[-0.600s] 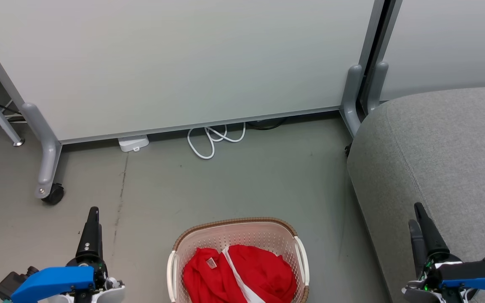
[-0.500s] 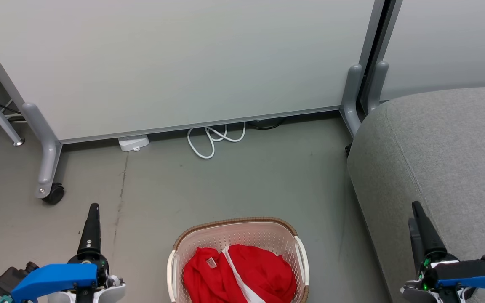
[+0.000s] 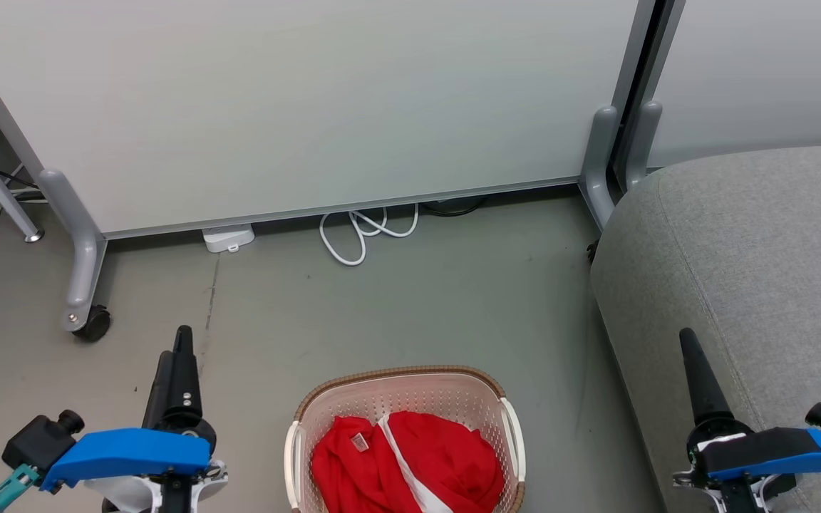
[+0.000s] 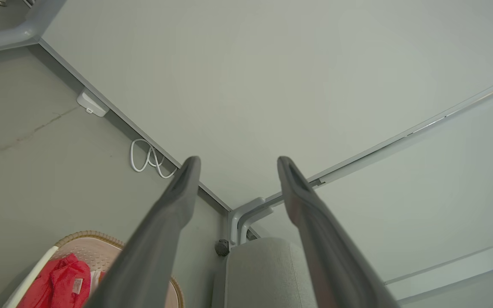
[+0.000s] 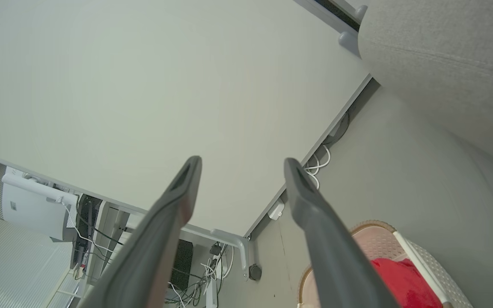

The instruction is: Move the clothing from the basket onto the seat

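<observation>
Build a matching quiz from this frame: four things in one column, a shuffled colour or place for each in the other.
Things:
1. clothes
2. basket
3. seat
4. cable

Descriptions:
A. grey, at the right of the head view
B. white, looped under the wall panel
C. red with white trim, heaped
D. cream with a brown rim, holding a heap

Pairs: 1-C, 2-D, 3-A, 4-B

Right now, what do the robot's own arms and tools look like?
The left tool and right tool each have two long dark grey fingers tapering to hollowed tips. In the head view an angular blue cover sits behind each, over white wrist parts, with a black knob beside it. The left tool carries two pale dots.
</observation>
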Robot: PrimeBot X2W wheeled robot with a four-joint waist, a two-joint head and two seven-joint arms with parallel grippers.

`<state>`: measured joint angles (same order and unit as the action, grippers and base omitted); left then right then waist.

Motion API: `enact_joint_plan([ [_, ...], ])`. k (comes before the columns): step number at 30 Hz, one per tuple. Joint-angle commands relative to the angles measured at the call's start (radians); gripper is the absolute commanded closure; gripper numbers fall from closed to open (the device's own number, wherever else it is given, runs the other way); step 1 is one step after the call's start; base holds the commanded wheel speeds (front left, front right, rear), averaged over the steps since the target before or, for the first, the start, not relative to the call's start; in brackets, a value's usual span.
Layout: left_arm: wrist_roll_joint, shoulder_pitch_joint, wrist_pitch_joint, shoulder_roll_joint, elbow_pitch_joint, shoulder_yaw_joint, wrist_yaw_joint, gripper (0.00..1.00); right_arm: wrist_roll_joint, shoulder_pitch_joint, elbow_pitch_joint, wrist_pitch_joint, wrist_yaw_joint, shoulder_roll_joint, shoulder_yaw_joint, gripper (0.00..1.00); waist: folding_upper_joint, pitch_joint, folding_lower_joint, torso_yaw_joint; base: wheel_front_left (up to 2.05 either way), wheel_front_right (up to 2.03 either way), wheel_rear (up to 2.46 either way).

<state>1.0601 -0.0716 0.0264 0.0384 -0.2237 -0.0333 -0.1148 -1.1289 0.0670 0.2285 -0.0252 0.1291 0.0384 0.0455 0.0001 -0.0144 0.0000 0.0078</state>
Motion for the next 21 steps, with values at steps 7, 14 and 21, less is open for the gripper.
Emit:
enact_joint_plan([
  [7,-0.169,-0.034,0.031,0.011,0.011,0.034,0.014,0.0,0.155,0.029,-0.02,-0.031,0.001,0.008,-0.017,0.0,-0.0001,-0.002,0.0,0.002,0.0,0.0,0.0],
  [14,-0.288,-0.038,0.055,0.022,0.002,0.066,0.027,0.0,0.275,0.03,-0.001,-0.055,0.001,0.009,-0.037,0.0,-0.0001,-0.002,0.0,0.004,0.0,0.0,0.0],
  [21,-0.379,-0.038,0.077,0.033,0.002,0.091,0.04,0.0,0.373,0.03,0.001,-0.078,0.002,0.01,-0.052,0.0,-0.0001,-0.001,0.0,0.007,0.0,0.0,0.0],
])
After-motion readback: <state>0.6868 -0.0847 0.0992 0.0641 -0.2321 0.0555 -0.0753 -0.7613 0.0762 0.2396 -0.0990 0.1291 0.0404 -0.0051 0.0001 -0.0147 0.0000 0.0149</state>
